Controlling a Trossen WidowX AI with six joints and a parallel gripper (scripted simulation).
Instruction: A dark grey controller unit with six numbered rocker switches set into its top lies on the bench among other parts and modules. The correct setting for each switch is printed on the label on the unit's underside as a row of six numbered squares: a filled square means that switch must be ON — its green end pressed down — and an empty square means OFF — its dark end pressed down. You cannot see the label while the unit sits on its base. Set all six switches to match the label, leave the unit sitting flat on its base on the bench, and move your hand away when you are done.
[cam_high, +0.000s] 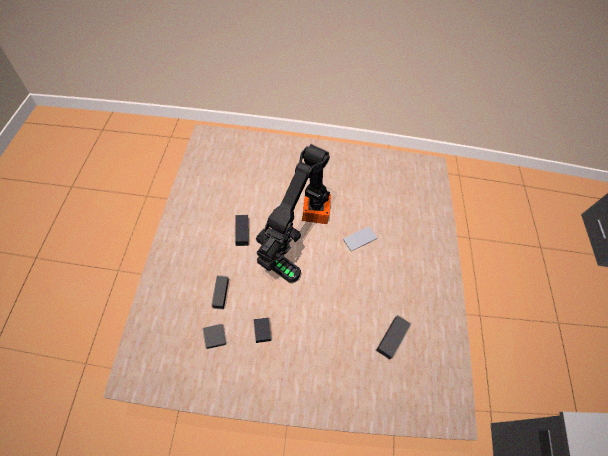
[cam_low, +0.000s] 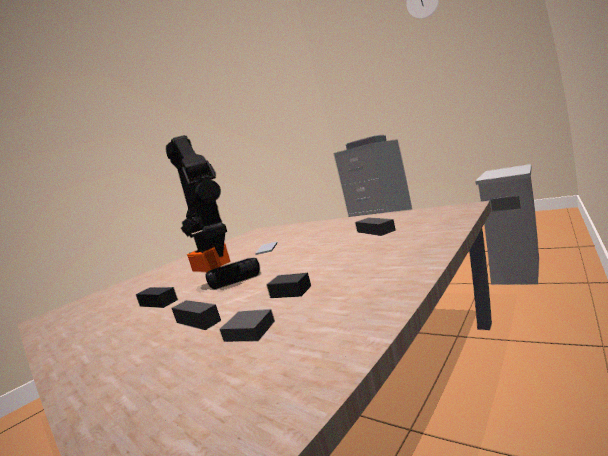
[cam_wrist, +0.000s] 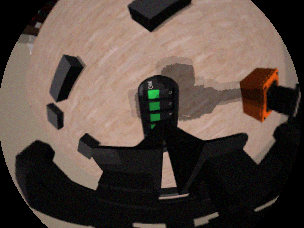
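Rounded dark controller unit (cam_high: 295, 276) (cam_low: 233, 273) (cam_wrist: 159, 86) seemingly touches the slim, closed pincer (cam_high: 274, 264) (cam_low: 220, 254) (cam_wrist: 162, 124).

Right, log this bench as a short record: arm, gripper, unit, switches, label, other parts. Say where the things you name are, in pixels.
arm: black six-joint arm on orange block base (cam_high: 316, 216) (cam_low: 201, 262) (cam_wrist: 254, 95)
gripper: black parallel-jaw gripper (cam_high: 270, 264) (cam_low: 220, 254) (cam_wrist: 162, 124), shut, over the unit's top
unit: dark grey rounded-end controller unit (cam_high: 295, 276) (cam_low: 234, 273) (cam_wrist: 158, 84), switches up
switches: green visible on several; rest hidden by gripper
label: out of sight
other parts: five dark rectangular blocks, one flat light grey plate (cam_high: 360, 238) (cam_low: 266, 248)
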